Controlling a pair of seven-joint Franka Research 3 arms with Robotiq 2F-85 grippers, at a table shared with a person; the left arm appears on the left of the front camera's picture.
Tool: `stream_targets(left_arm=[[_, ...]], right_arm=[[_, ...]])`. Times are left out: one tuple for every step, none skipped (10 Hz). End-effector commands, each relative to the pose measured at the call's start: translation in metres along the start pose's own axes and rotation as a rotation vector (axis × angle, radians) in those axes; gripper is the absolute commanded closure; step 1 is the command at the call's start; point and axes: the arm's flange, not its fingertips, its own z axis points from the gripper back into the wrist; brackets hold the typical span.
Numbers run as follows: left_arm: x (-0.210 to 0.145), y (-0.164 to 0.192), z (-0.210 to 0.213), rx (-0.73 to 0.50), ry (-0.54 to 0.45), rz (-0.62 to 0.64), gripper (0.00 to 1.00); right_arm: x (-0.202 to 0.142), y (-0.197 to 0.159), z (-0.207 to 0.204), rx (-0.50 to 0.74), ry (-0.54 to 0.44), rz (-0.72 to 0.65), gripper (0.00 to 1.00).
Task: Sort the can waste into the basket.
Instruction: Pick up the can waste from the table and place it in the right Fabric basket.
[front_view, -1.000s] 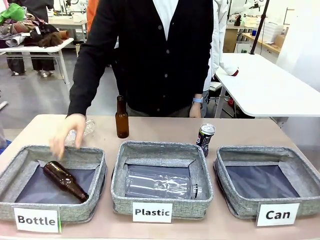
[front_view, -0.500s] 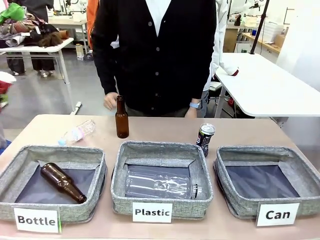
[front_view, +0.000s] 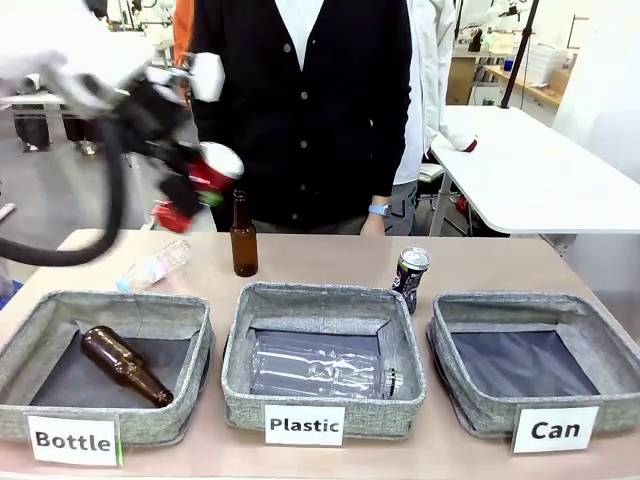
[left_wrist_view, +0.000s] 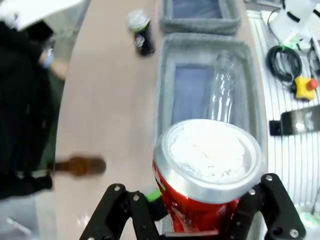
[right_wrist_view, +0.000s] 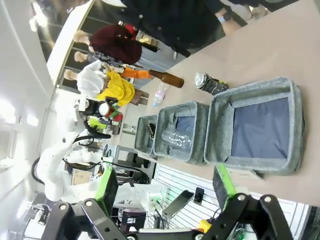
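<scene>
Grips the dented red can (left_wrist_view: 207, 165) by its sides in the left tool (left_wrist_view: 200, 212), raised well clear of the desk (front_view: 330, 262) — probably so as to carry over the standing brown bottle (front_view: 243, 235) just below and the Plastic basket (front_view: 240, 390) ahead. Leaves the Can basket (front_view: 470, 405), well off beyond that, empty for now, with the black can (front_view: 410, 277) upright on the desk near its far corner, well apart from the tool. Holds the right tool (right_wrist_view: 165, 186) spread wide and empty, back from the desk — ready, seemingly, for that second can.

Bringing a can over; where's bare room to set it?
Bare: floor of grey fabric "Can" basket; tan table between upright brown glass bottle and black metal can. Crowded: "Plastic" basket and "Bottle" basket, both occupied.
</scene>
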Motion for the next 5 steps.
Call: stream_targets(left_arm=[[0.054, -0.011, -0.06, 0.045, -0.02, -0.154, 1.0], [0.089, -0.027, -0.095, 0.018, 0.024, -0.243, 1.0], [0.115, -0.046, -0.126, 0.046, 0.009, -0.304, 1.0], [0.137, -0.054, -0.146, 0.01, 0.028, -0.305, 1.0], [0.15, -0.051, -0.15, -0.015, 0.056, -0.253, 1.0]], right_arm=[[0.0, -0.016, 0.015, -0.012, -0.003, -0.013, 0.0], [-0.005, -0.023, 0.02, -0.012, -0.031, -0.025, 0.0], [-0.01, -0.031, 0.023, -0.001, -0.055, -0.045, 0.0], [-0.007, -0.009, 0.019, -0.007, -0.017, -0.023, 0.0], [-0.007, -0.009, 0.019, -0.007, -0.017, -0.023, 0.0]])
